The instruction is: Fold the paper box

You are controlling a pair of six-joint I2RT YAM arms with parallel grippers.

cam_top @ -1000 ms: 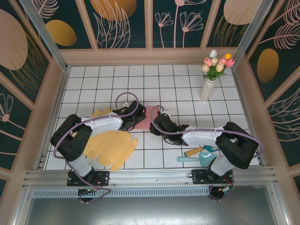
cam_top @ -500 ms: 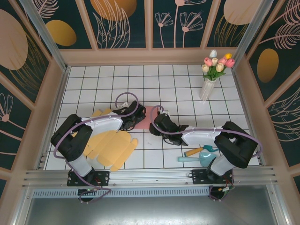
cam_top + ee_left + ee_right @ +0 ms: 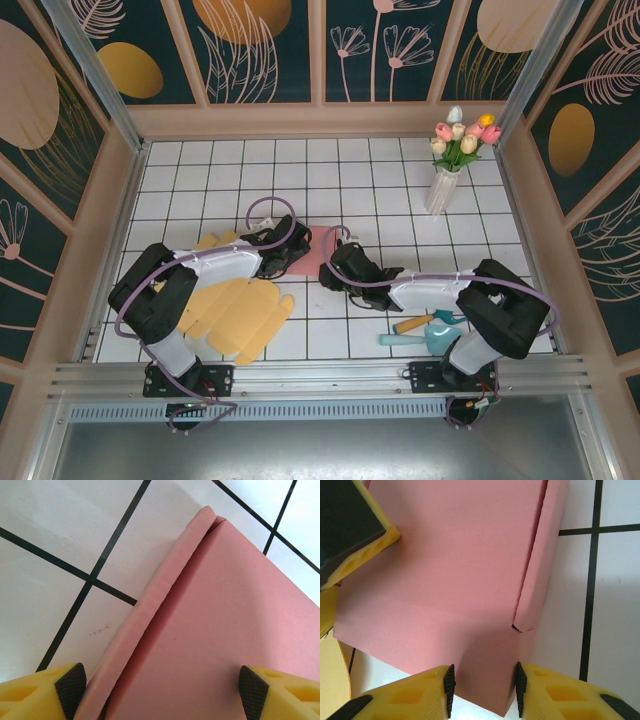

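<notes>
The pink paper box point(image 3: 311, 257) lies flat on the tiled table between my two grippers. My left gripper point(image 3: 291, 251) is low over its left part and stands open. In the left wrist view point(image 3: 160, 691) its pads straddle the pink panel point(image 3: 220, 605), the left pad beside a folded-up side strip point(image 3: 150, 605). My right gripper point(image 3: 329, 271) is at the box's near right corner. There its jaws point(image 3: 484, 689) are part open around the pink corner point(image 3: 487, 675), next to a partly raised side flap point(image 3: 542, 560). A yellow finger point(image 3: 355, 527) of the left gripper rests on the box.
A flat yellow cardboard cut-out point(image 3: 236, 315) lies under the left arm. A teal scoop point(image 3: 432, 337) and an orange-handled tool point(image 3: 412, 324) lie by the right arm's base. A vase of tulips point(image 3: 443, 185) stands at the back right. Tall walls stand at the back and sides of the table.
My right gripper's jaws have narrowed a little onto the box's corner. The left gripper and the box have stayed where they were.
</notes>
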